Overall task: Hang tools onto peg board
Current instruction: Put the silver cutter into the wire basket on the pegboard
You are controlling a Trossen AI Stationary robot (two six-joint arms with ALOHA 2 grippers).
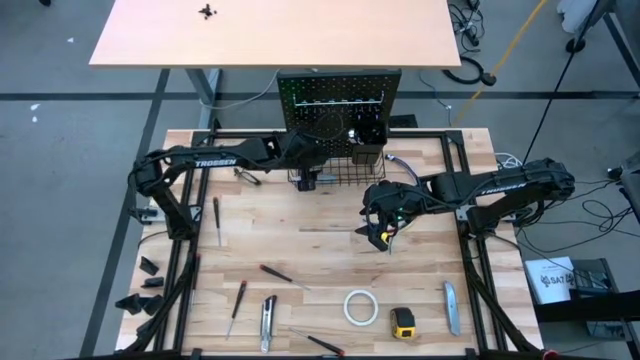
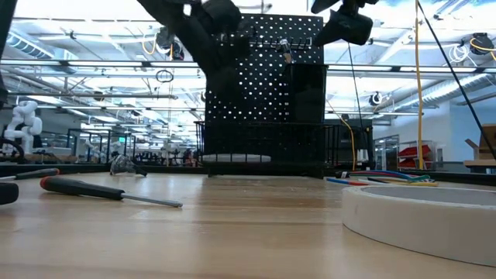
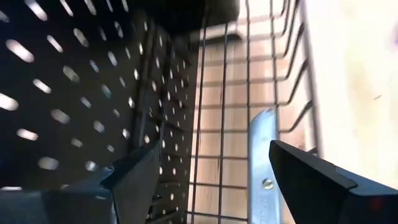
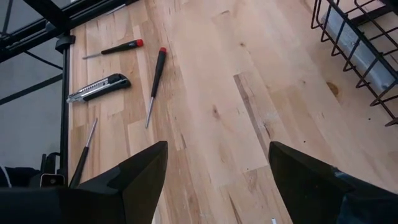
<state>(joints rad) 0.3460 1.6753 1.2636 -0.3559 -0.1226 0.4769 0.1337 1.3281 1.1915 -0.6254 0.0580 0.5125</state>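
Note:
The black peg board stands upright at the table's far edge, with a black wire basket at its foot. My left gripper is open over the basket, close to the perforated panel. A grey utility knife lies in the basket between the fingers, close to one of them. My right gripper hangs open above the bare table's middle, with nothing between its fingers.
Loose tools lie along the near part of the table: screwdrivers, utility knives, a white tape roll, a yellow tape measure. A pair of pliers lies left of the basket, coloured wires to its right.

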